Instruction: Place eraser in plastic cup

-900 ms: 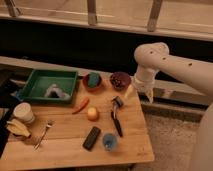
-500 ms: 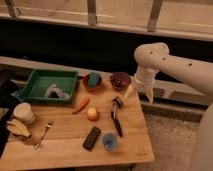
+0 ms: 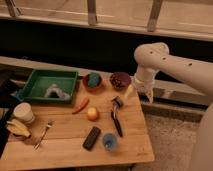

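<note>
Nothing is shifting against the earlier frames: the arm is hanging in the same spot and every object is sitting where it was. The gripper (image 3: 139, 96) is hovering over the far right edge of the surface (image 3: 60, 147), beside a dark bowl (image 3: 120, 80), with its fingers (image 3: 129, 92) spread apart and holding nothing. The eraser (image 3: 91, 138) is lying flat near the front edge, well apart from the gripper, down and to the left of it in the camera view. Its long axis is running roughly front to back, with the far end leaning a little to the right. The plastic cup (image 3: 110, 142) is standing upright just beside the eraser's right side; whether they are touching cannot be told. A black-handled utensil (image 3: 116, 117) is lying between the gripper and the eraser, so the reach is probably needing to pass over it, with the fingers closing across the eraser's narrow width
</note>
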Motion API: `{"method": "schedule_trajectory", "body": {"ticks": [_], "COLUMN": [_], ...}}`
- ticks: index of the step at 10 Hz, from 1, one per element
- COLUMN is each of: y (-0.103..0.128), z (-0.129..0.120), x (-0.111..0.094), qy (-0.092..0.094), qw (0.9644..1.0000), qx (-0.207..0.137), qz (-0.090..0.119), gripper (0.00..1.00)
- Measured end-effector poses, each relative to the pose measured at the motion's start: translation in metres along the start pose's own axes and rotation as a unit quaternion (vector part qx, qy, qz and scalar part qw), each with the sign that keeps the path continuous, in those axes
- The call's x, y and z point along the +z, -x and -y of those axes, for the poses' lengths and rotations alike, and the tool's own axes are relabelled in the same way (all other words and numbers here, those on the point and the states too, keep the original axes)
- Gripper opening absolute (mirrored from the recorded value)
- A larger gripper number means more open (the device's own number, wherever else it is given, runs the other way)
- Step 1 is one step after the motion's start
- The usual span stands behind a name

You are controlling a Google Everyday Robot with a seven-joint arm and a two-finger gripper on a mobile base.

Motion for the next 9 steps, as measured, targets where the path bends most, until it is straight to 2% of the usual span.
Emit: {"method": "schedule_trajectory", "body": {"ticks": [7, 8, 9], "y": [0.0, -0.002, -0.005], "z": [0.0, -0.001, -0.014], "x": [-0.001, -0.002, -0.001], "qy": [-0.003, -0.014, -0.018], "qw": [1.0, 0.9999, 0.9997], "qx": [-0.001, -0.004, -0.015], "qz": [0.0, 0.0, -0.005], "gripper": [0.78, 0.78, 0.78]}}
